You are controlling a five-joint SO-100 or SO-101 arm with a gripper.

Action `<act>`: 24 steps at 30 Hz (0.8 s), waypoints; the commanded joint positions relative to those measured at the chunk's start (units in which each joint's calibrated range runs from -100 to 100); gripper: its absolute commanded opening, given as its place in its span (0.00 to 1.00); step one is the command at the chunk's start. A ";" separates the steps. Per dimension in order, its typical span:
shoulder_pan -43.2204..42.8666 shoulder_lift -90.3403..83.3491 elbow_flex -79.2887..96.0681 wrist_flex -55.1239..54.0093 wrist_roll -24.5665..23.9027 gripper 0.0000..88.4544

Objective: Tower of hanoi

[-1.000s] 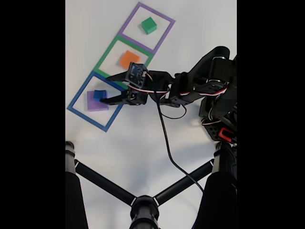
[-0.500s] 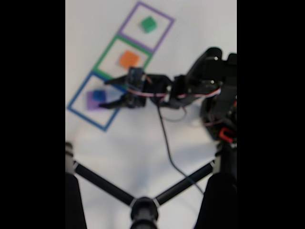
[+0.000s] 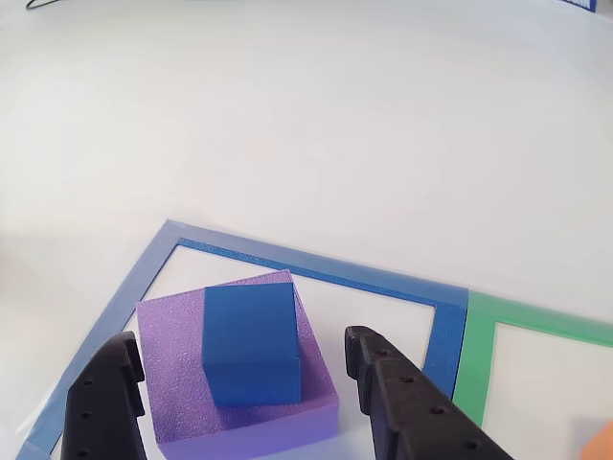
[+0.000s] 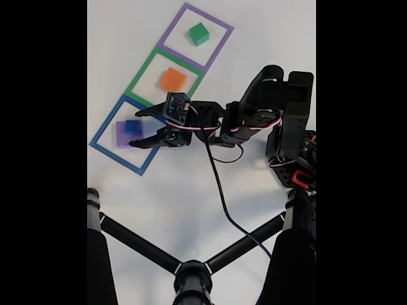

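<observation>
In the other view, the pincer (image 3: 244,369) is seen from just behind, its two black fingers (image 3: 103,407) spread wide apart and nothing held between them. Between the fingertips a blue cube (image 3: 249,342) is found, sitting on top of a flat purple block (image 3: 172,383). Both fingers are kept clear of the cube's sides, with a gap visible on each side. The stack is framed by a blue square outline (image 3: 316,271) marked on the white table (image 3: 335,125). At the right of this view a green outline (image 3: 536,321) is joined to the blue one, and a sliver of orange (image 3: 601,443) is caught at the bottom right corner.

In the fixed view, the scene is looked down upon. Three outlined squares are laid in a diagonal row: the blue square outline (image 4: 102,147) lowest, the green outline (image 4: 138,81) in the middle, a purple outline (image 4: 210,19) at the top. The blue cube (image 4: 132,127) is seen on the purple block (image 4: 121,136) inside the blue square. An orange block (image 4: 172,79) is placed in the green square, a green cube (image 4: 198,33) in the purple one. The pincer (image 4: 135,127) is stretched out from the arm (image 4: 254,114) at the right, fingers splayed on either side of the stack. A black cable (image 4: 222,190) is trailed across the table (image 4: 165,203), and black tripod legs (image 4: 191,270) are spread along the bottom.
</observation>
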 commanded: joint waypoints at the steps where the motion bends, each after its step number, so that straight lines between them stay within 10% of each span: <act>1: -0.60 0.15 -2.50 -1.40 0.00 0.25; 24: -1.28 3.76 -5.68 -0.35 0.00 0.10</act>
